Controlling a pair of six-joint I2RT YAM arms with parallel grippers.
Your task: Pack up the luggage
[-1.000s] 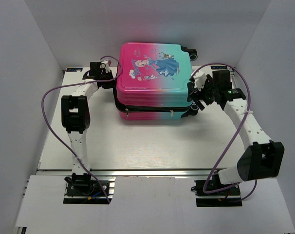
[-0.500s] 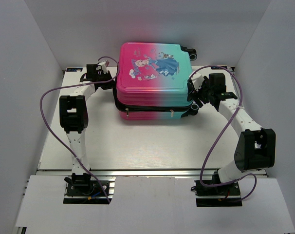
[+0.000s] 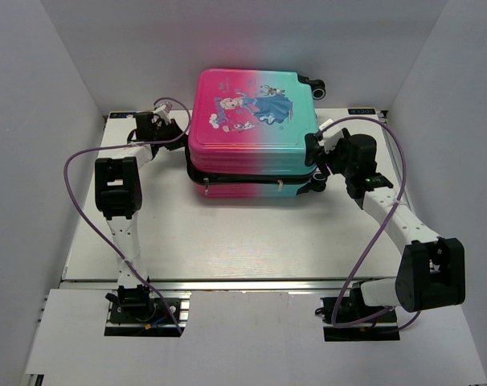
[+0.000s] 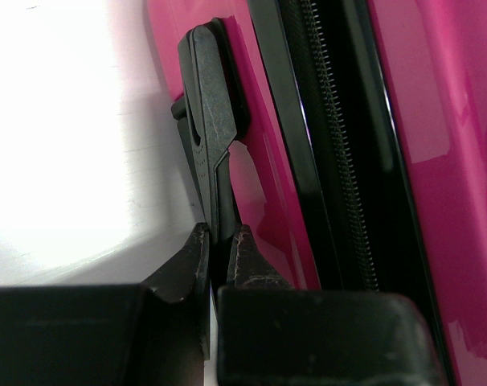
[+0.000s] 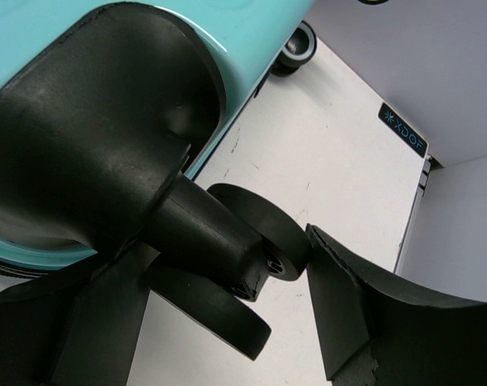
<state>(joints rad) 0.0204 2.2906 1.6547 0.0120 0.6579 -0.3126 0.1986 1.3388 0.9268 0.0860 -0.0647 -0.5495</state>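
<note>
The luggage (image 3: 247,121) lies flat at the far side of the table (image 3: 251,241), nearly shut, with its long axis running left to right between the arms. At its pink end the left gripper (image 4: 219,245) pinches a black tab (image 4: 207,121). At the teal end the right gripper (image 5: 227,314) stands spread around a wheel (image 5: 268,221), unclamped.

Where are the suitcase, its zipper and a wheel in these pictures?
suitcase (image 3: 251,112), overhead view, middle of its lid.
zipper (image 4: 333,145), left wrist view, on its teeth.
wheel (image 5: 300,44), right wrist view, far wheel's tyre.
</note>
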